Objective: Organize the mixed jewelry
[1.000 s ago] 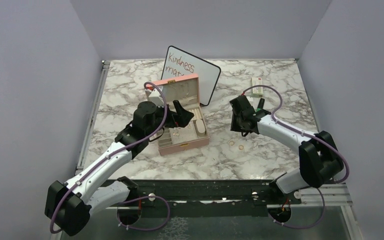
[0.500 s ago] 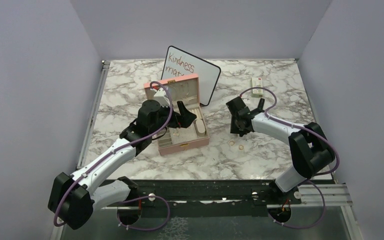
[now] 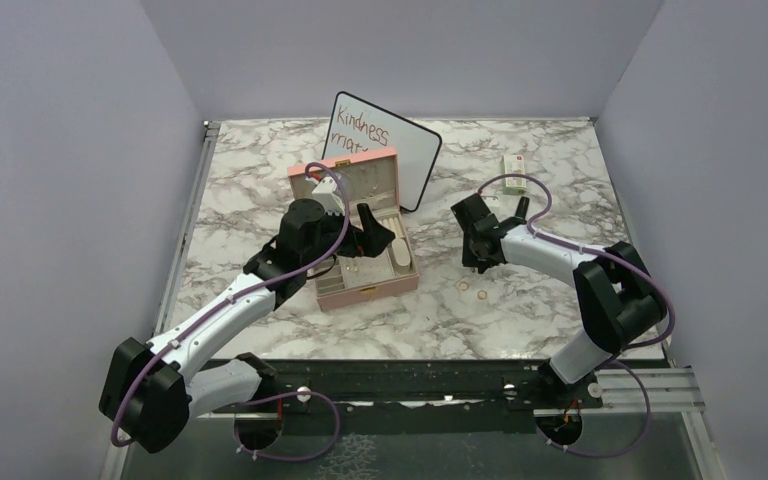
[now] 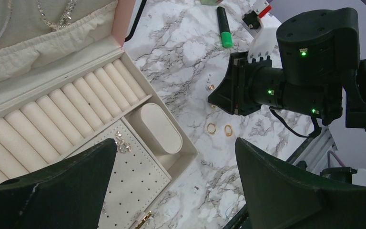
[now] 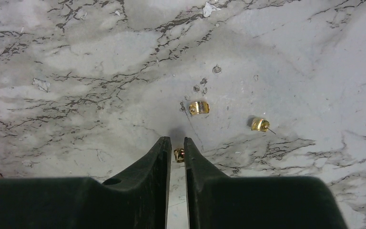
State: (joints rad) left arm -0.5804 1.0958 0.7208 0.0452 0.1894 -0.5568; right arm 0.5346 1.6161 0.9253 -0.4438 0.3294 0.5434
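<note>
Right wrist view: three gold earring bits (image 5: 199, 107) lie on the marble table (image 5: 76, 57). The nearest bit (image 5: 178, 154) sits between the tips of the right hand (image 5: 176, 140), whose fingers stand narrow; whether they pinch it I cannot tell. The other two lie at 1 and 2 o'clock of the tips.

Two gold rings (image 3: 463, 286) lie side by side at 6 o'clock of that hand and 3 o'clock of the one open pink box (image 3: 370, 293). The left hand (image 4: 175, 143) hangs wide over the box's trays, holding nothing; its dark fingers hide the near trays in its own view.

One whiteboard (image 3: 405, 150) leans at 12 o'clock of the box. One green marker (image 4: 224, 27) and one white-green packet (image 3: 513, 165) lie beyond the right hand.
</note>
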